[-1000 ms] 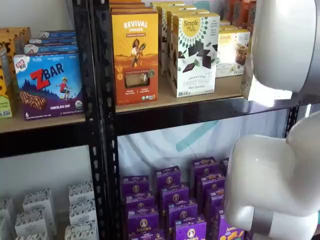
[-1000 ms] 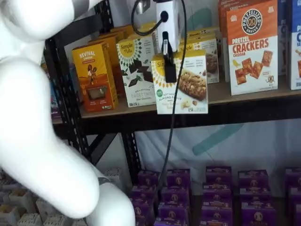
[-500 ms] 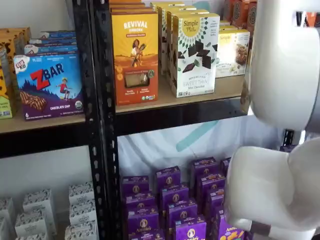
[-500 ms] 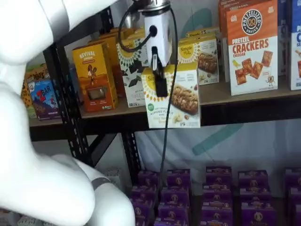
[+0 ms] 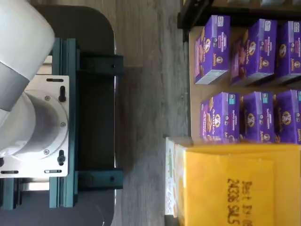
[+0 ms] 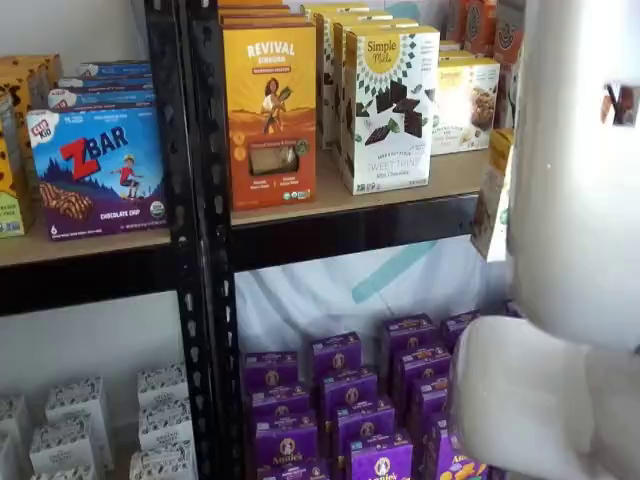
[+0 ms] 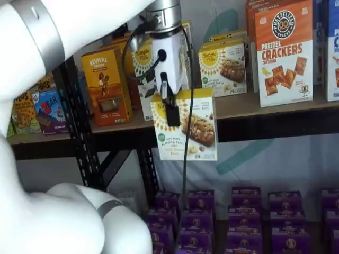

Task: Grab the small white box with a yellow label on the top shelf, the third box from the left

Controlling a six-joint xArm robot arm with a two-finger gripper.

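Note:
My gripper [image 7: 172, 114] is shut on the small white box [image 7: 186, 127], a cream carton with a yellow sun logo and a picture of a bar. I hold it in the air in front of and slightly below the top shelf [image 7: 275, 106], clear of the board. One black finger lies over the box's front. In a shelf view only a side sliver of the box [image 6: 492, 195] shows beside the white arm, in front of the top shelf [image 6: 440, 175]. The wrist view shows the box's yellow top [image 5: 235, 183] close below the camera.
A like carton [image 7: 222, 66] stays on the shelf, with the chocolate-print carton [image 6: 390, 110], orange Revival carton [image 6: 270, 115] and pretzel cracker box [image 7: 283, 53]. Purple boxes [image 7: 243, 222] fill the lower shelf. A black upright [image 6: 200, 240] stands left. The white arm [image 6: 570, 250] blocks the right.
My gripper has carried the small white box left and downward, out from the shelf front. The arm's white links have shifted with it.

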